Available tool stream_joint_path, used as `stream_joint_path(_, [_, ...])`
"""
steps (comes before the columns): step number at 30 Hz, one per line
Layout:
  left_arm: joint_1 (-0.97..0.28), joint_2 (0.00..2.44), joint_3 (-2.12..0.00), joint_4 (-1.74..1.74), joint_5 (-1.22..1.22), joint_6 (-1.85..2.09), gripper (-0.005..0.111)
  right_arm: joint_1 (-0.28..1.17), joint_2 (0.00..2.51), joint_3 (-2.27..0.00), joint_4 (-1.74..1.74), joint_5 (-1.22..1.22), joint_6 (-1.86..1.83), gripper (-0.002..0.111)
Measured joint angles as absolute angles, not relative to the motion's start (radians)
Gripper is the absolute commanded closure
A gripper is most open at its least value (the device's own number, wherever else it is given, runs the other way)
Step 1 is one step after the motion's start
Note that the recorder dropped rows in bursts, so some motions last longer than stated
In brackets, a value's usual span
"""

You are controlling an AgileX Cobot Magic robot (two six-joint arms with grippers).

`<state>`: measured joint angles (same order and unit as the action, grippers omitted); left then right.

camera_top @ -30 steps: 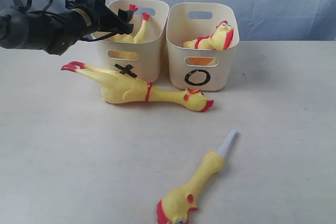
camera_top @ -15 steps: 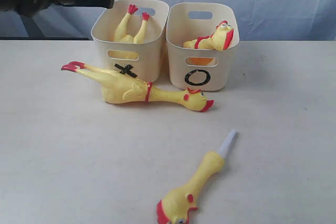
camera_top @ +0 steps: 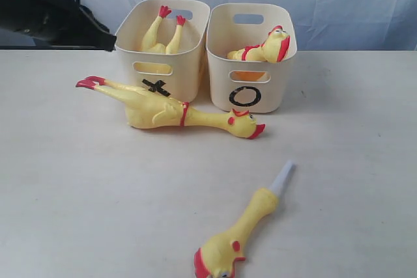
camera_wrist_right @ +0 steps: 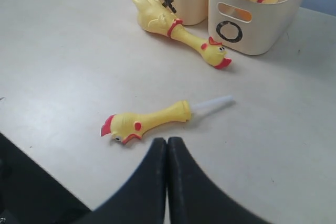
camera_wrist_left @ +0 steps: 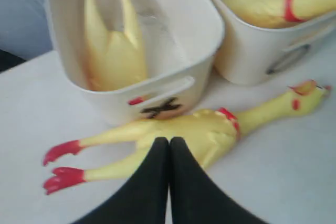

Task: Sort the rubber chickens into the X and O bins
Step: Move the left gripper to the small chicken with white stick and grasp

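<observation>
Withdrawn since a second ago: left pincer (camera_top: 109, 44), from over X bin (camera_top: 189, 63) to far left, fingers now pressed shut, empty. X bin holds legs-up chicken (camera_top: 163, 30). Just beside it, O bin (camera_top: 277, 76) holds second chicken (camera_top: 264, 49). On surface (camera_top: 78, 193), long chicken (camera_top: 169, 112) lies just before X bin, head toward O bin. Nearer front edge, short chicken (camera_top: 244, 229), well apart. Over surface near short chicken, right pincer (camera_wrist_right: 167, 142) closed, empty.

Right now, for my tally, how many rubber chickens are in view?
4: legs-up chicken in the X bin, red-collared chicken in the O bin, long chicken and short chicken loose on the table. More may hide in the bins.
</observation>
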<state>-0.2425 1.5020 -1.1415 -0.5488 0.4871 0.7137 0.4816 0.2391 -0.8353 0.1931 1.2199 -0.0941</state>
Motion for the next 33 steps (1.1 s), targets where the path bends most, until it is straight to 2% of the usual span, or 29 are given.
stream_joint_path(6, [-0.287, 1.41, -1.032, -0.748, 0.633, 0.9, 0.107, 0.482, 0.239, -0.835, 0.193, 1.222, -0.094, 0.109])
stream_joint_path(12, [-0.489, 1.388, -0.928, -0.767, 0.634, 0.921, 0.107, 0.482, 0.239, -0.835, 0.203, 1.222, -0.094, 0.109])
stream_joint_path(18, [-0.698, 1.409, -0.841, -0.76, 0.519, 0.923, 0.106, 0.482, 0.239, -0.835, 0.209, 1.222, -0.092, 0.109])
stream_joint_path(22, [-0.794, 1.474, -0.828, -0.762, 0.44, 0.923, 0.094, 0.482, 0.239, -0.835, 0.213, 1.222, -0.092, 0.109])
stream_joint_path(29, [-0.889, 1.615, -0.828, -0.806, 0.329, 0.923, 0.052, 0.482, 0.239, -0.835, 0.216, 1.222, -0.092, 0.109])
stream_joint_path(31, [-0.904, 1.649, -0.828, -0.825, 0.3, 0.923, 0.045, 0.482, 0.239, -0.835, 0.216, 1.222, -0.092, 0.109])
stream_joint_path(33, [-0.917, 1.681, -0.828, -0.866, 0.257, 0.923, 0.042, 0.482, 0.239, -0.835, 0.216, 1.222, -0.092, 0.109])
